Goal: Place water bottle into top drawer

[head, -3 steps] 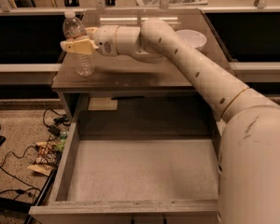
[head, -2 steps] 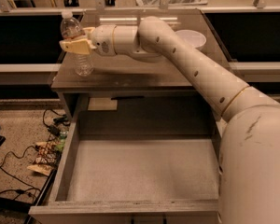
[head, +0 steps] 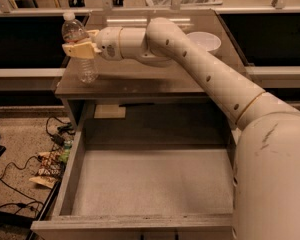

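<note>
The water bottle (head: 80,46), clear with a white cap and ribbed body, stands upright at the left end of the cabinet top (head: 140,81). My gripper (head: 79,43) reaches in from the right and is shut on the bottle's middle, its tan fingers (head: 80,50) wrapped around it. The bottle's base looks at or just above the cabinet top. The top drawer (head: 150,181) is pulled fully open below, wide and deep, with a bare grey textured bottom and thick side walls.
A white bowl (head: 204,41) sits on the cabinet top to the right, behind my arm. Cables and small clutter (head: 47,161) lie on the floor left of the drawer. A shelf rail (head: 20,73) runs along the left.
The bottle and gripper have shifted slightly up and left; the gripper has now shut on the bottle. The drawer has not moved.
</note>
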Tool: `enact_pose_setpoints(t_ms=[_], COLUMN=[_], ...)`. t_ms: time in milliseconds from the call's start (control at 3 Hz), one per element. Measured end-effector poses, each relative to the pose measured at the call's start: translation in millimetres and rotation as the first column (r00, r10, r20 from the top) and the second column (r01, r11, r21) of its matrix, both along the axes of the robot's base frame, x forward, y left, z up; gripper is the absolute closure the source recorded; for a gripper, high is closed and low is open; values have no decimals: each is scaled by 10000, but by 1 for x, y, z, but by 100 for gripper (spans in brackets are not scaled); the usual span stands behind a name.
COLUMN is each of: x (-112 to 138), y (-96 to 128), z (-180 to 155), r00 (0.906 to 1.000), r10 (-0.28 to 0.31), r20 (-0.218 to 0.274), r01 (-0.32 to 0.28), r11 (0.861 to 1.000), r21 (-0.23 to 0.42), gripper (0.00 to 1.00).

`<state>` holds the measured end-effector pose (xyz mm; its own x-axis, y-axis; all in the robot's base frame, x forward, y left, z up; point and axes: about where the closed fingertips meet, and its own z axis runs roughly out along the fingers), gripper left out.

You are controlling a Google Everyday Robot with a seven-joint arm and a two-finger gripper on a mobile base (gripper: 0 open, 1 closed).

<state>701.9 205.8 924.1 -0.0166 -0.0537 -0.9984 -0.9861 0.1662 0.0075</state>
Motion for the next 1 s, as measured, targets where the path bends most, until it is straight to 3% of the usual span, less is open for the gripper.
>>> enact_pose_setpoints(t_ms=[333, 667, 1000], x=[-17, -56, -149], y=[-2, -15, -25], z=[32, 79, 124], r00=[9990, 9943, 9872], r10=[259, 146, -319], r20=[363, 1055, 1561], r01=[-262, -194, 194], r11=[9996, 9988, 9965], r21=[76, 445, 807], gripper=[100, 100, 100])
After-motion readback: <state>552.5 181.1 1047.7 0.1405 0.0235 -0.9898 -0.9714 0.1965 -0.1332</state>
